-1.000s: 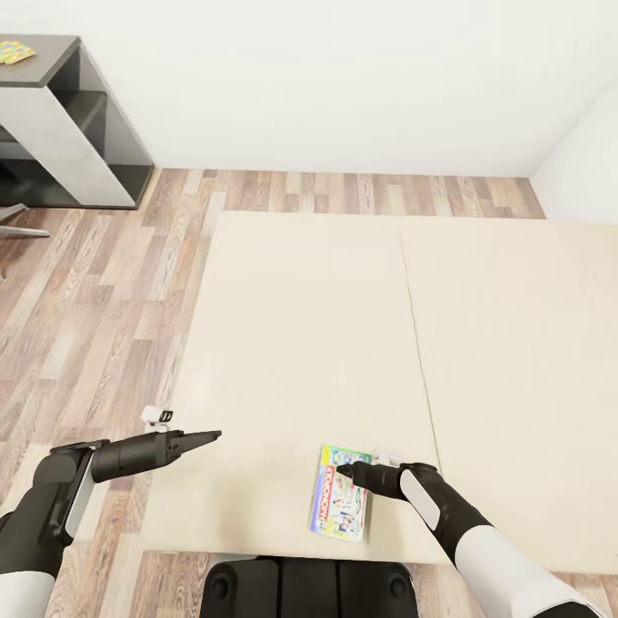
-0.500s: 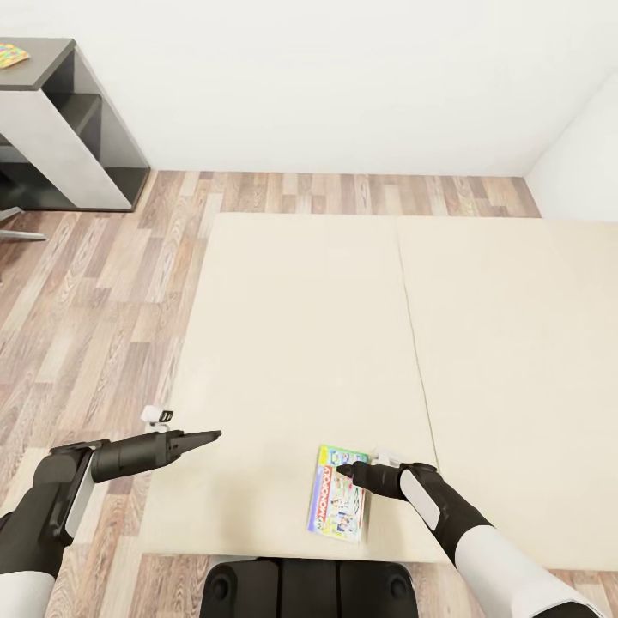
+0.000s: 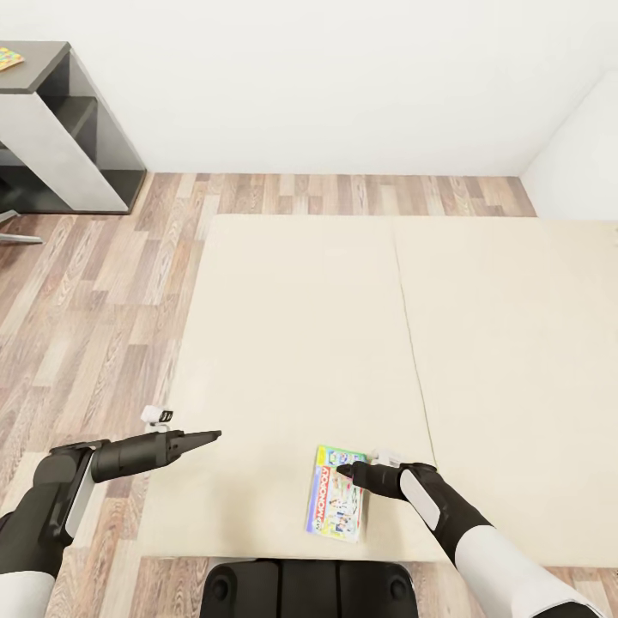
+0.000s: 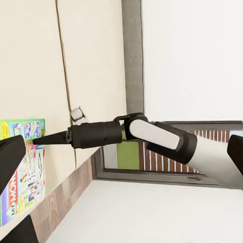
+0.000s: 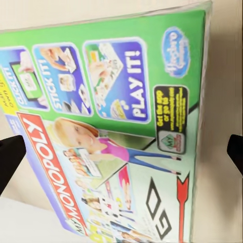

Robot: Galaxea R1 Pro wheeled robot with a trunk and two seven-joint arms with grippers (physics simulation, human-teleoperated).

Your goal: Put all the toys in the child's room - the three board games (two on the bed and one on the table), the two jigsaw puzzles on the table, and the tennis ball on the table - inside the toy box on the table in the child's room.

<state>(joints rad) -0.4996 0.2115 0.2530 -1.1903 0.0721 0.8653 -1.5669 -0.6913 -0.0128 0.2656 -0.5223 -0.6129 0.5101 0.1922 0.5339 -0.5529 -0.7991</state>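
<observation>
Over the board game (image 3: 337,503), right gripper (image 3: 345,470) unmoved; view shifted slightly.

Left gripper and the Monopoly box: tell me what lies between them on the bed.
Nothing: in the head view, only bare cream bed surface separates the left gripper from the Monopoly box.

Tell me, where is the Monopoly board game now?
In the head view, the Monopoly board game lies flat on the bed near its front edge, directly under the right end effector.
</observation>
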